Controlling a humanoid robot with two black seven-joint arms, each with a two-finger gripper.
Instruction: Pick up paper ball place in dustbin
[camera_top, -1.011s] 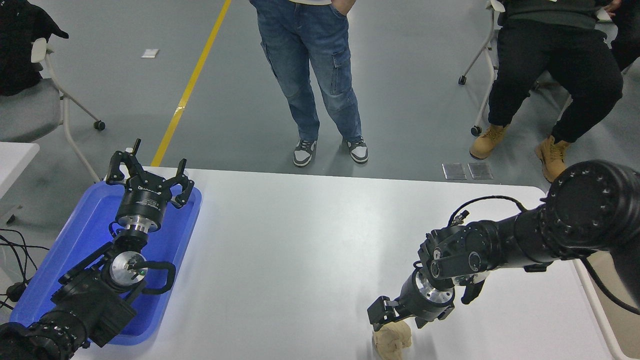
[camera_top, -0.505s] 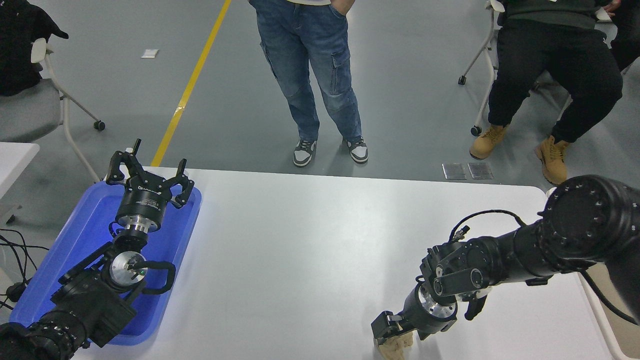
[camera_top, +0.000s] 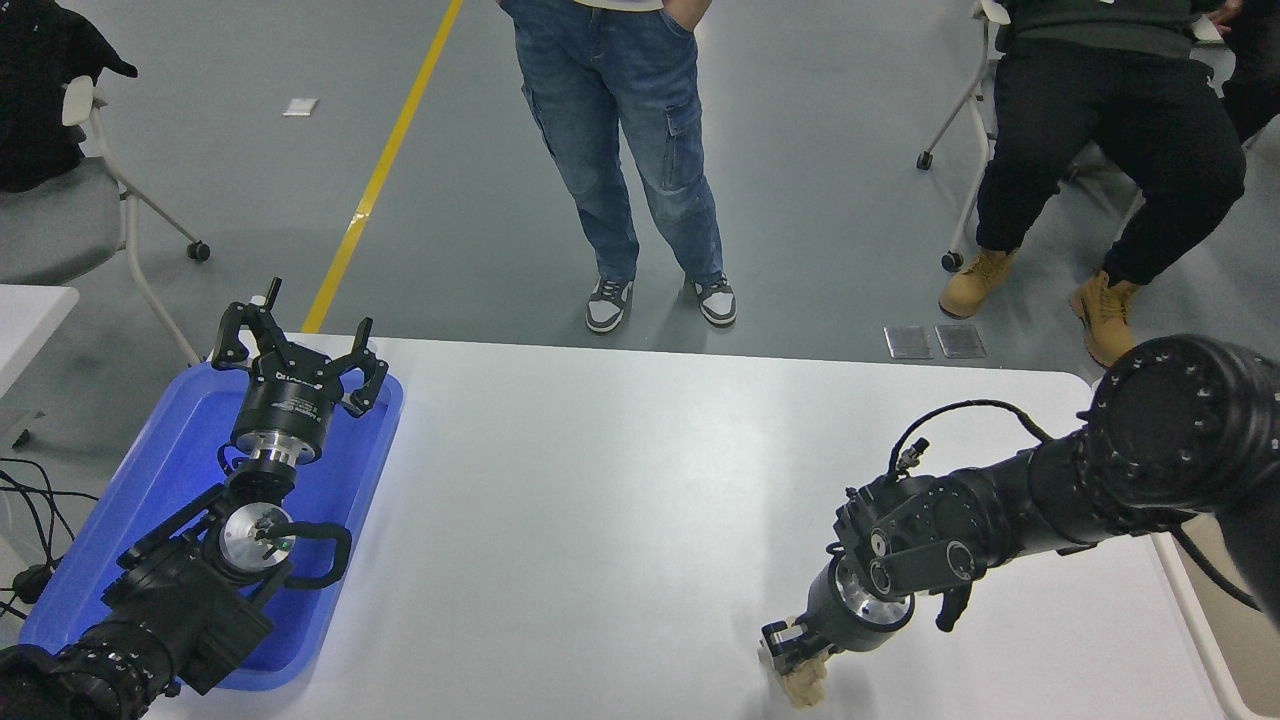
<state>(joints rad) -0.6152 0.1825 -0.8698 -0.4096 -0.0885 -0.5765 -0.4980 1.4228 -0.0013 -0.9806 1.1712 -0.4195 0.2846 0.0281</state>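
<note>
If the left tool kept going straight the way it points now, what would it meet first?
The left tool points away from the camera over the far end of the blue tray. Nothing on the table lies ahead; past the table edge there is only open floor, though depth is hard to judge.

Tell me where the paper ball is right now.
In the head view the paper ball sits at the table's near edge, lower right of centre, under the right claw, which is closed around its top.
</note>
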